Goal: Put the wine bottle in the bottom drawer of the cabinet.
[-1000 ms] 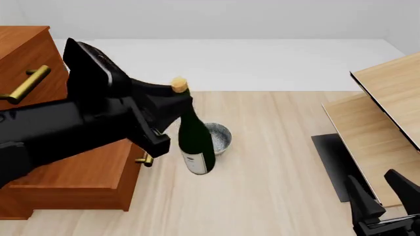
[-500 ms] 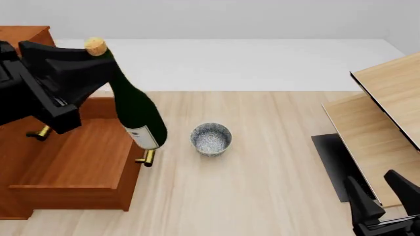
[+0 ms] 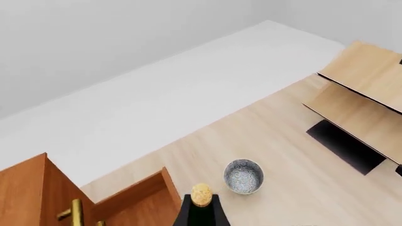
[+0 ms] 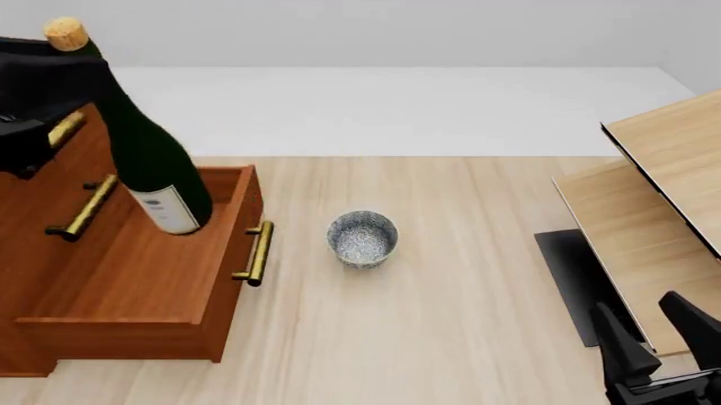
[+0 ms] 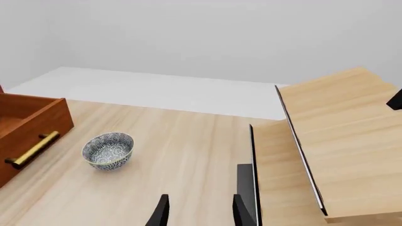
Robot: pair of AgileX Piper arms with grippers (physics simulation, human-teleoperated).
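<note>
The wine bottle [image 4: 155, 164] hangs tilted over the open bottom drawer [image 4: 135, 274], cork [image 4: 66, 34] up and to the left, white label low. My left gripper [image 4: 56, 89] is shut on its neck, high at the left in front of the cabinet [image 4: 29, 198]. In the left wrist view only the cork [image 3: 201, 194] and the dark neck show between the fingers. The drawer's brass handle [image 4: 257, 251] faces the bowl. My right gripper [image 4: 653, 337] stands open near the front right corner, nothing between its fingertips [image 5: 163, 212].
A speckled grey-white bowl [image 4: 363, 239] sits on the table just right of the drawer front, also in the right wrist view [image 5: 108, 149]. Pale wood furniture with black edges [image 4: 653, 202] fills the right side.
My left gripper has carried the bottle up and to the left, from beside the bowl to above the open drawer. The right arm has not moved.
</note>
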